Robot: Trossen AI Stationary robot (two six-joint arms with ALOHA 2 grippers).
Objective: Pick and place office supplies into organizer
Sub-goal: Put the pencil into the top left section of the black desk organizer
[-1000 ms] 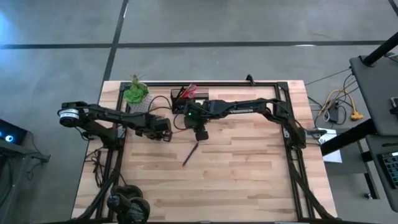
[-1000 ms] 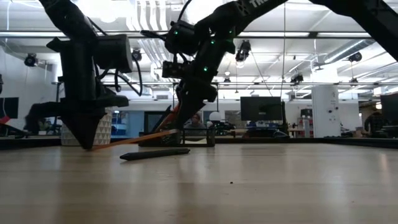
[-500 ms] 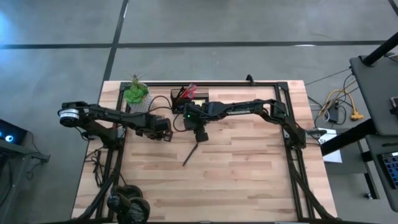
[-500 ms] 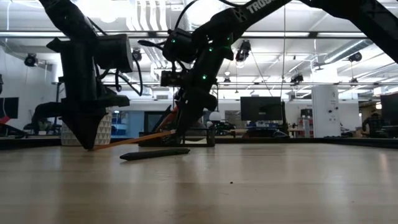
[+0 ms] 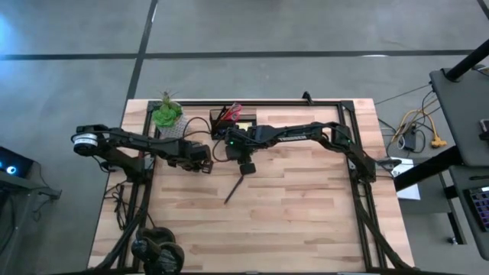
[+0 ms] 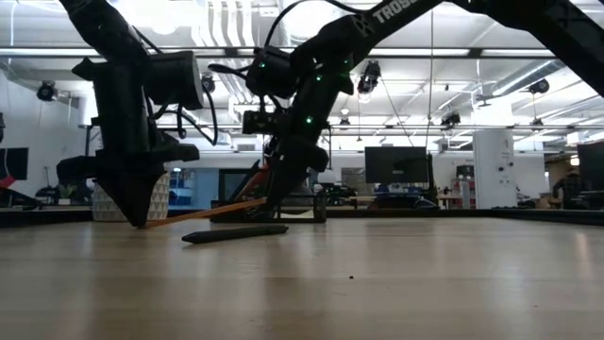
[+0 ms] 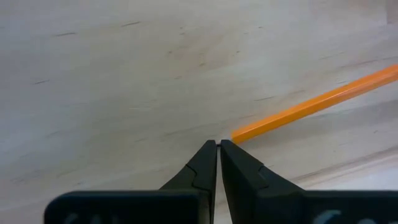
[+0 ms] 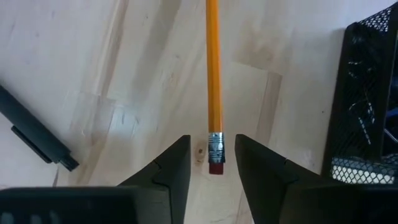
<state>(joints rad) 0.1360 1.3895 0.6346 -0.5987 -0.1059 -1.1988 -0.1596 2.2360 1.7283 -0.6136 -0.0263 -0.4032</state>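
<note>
Right wrist view: black pen (image 8: 34,134) beside pencil (image 8: 213,81), organizer (image 8: 367,93) opposite

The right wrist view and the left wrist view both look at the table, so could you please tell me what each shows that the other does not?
Only the right wrist view shows the pencil's eraser end between the open right tool, a black pen and the mesh organizer. Only the left wrist view shows the shut left tool with its tips at the pencil's other end. Both share the orange pencil and the wooden table.
</note>
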